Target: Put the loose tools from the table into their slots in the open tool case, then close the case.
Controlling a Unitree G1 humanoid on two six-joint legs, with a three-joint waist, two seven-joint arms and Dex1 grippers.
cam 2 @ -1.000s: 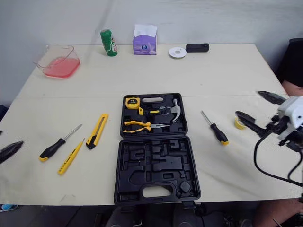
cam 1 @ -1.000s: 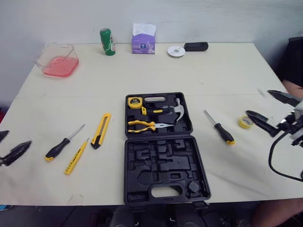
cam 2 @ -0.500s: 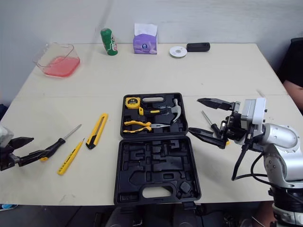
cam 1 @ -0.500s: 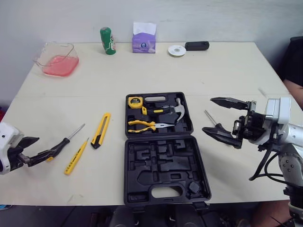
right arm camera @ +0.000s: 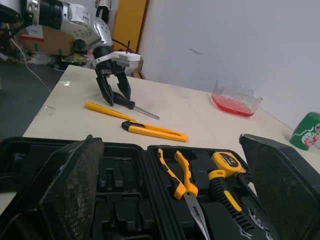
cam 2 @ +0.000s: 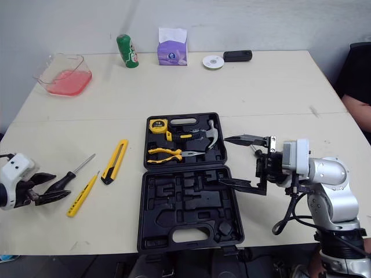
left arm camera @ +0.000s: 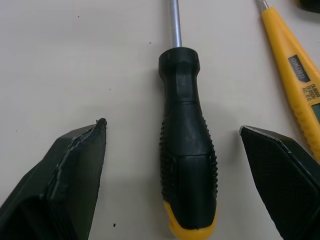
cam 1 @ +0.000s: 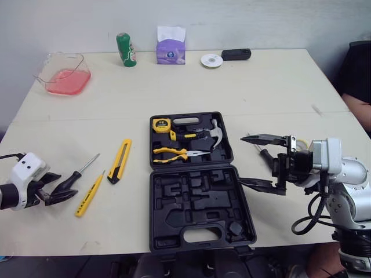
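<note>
Print on yellow tester pen point(left arm camera: 294, 75): partly readable.

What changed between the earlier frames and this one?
Both arms swung inward. The left tool moved from the left edge of the table to straddle the handle of the black-handled screwdriver, open and not gripping it. The right tool moved from the right edge to beside the tool case, open and holding nothing. The case and the loose tools stayed put.
</note>
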